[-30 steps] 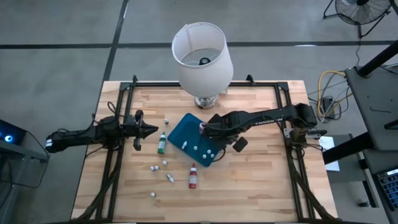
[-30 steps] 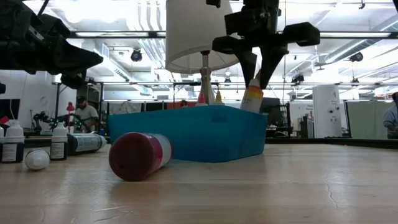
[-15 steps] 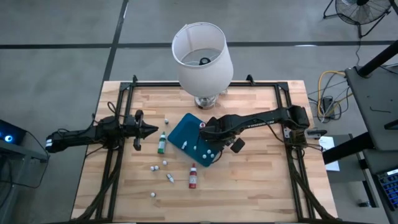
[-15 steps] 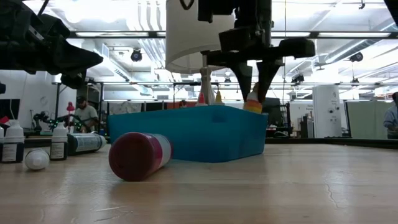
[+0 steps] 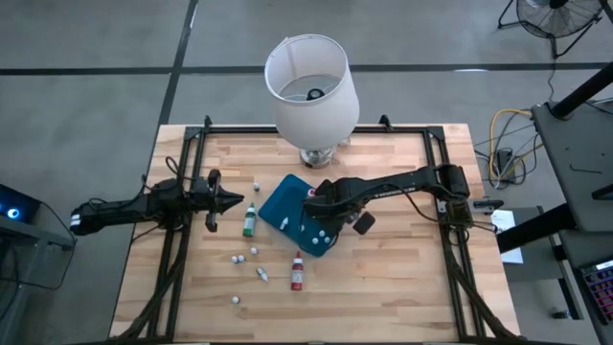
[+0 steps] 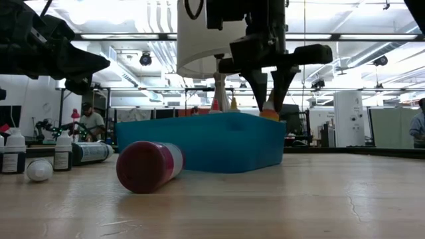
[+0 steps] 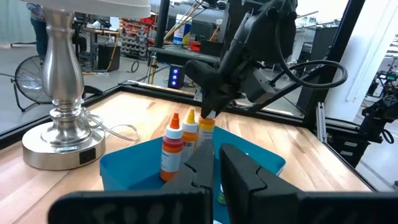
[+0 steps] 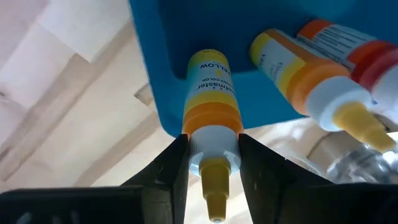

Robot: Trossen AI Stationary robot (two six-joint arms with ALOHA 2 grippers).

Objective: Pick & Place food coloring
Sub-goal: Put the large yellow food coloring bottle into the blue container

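Right wrist view shows right gripper [image 8: 211,158] grasping yellow bottle [image 8: 211,118] inside blue tray [image 5: 297,217]; two bottles [image 7: 180,144] beside it; left gripper [image 5: 235,201] clenched, empty, left of tray.

Tray [image 5: 287,206] sits mid-worktop [image 5: 402,287], in front of the lamp [image 5: 311,91]. Upright bottles [image 7: 180,140] stand inside it, beneath the right end effector [image 5: 314,196]. Left of the tray lies one bottle [image 5: 249,220]; another [image 5: 297,272] lies in front of it. Left end effector [image 5: 235,200] is well left of the tray.

lamp shade [image 6: 206,40]: top cut off | tray [image 6: 199,143]: hides bottle bases
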